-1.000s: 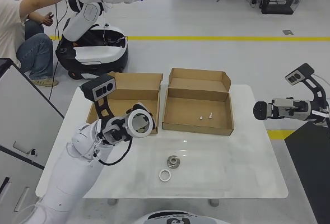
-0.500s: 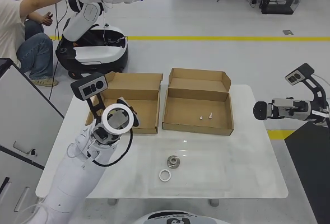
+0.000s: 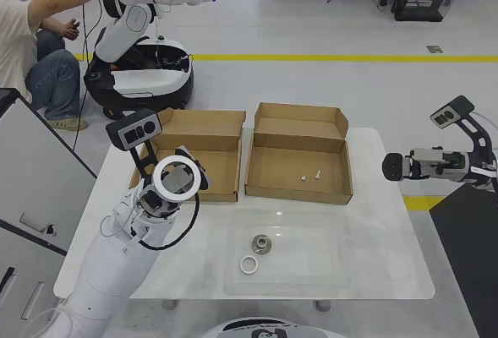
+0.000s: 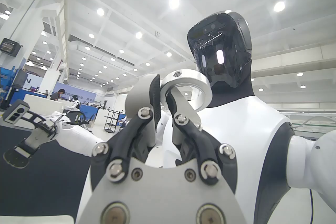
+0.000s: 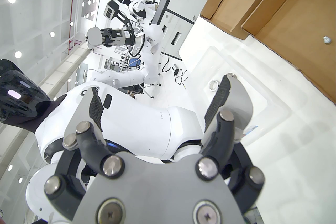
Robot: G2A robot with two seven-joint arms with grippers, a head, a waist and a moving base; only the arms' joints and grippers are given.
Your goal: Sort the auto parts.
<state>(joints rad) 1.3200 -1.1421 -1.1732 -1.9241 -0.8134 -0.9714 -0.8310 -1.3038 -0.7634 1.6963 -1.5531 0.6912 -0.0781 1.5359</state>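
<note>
The left gripper [image 4: 162, 93] is clamped on the rim of a silver metal ring [image 4: 186, 88], with one finger through the hole and one outside. The ring hangs above the white table's [image 3: 384, 253] left side, just before the left brown cardboard box [image 3: 223, 169], its hole facing upward. The right gripper [image 5: 158, 88] has its fingers spread and sits beyond the table's right edge.

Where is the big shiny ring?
In the top view, the metal ring is pinched in the left hand, held up by the near edge of the left cardboard box.
</note>
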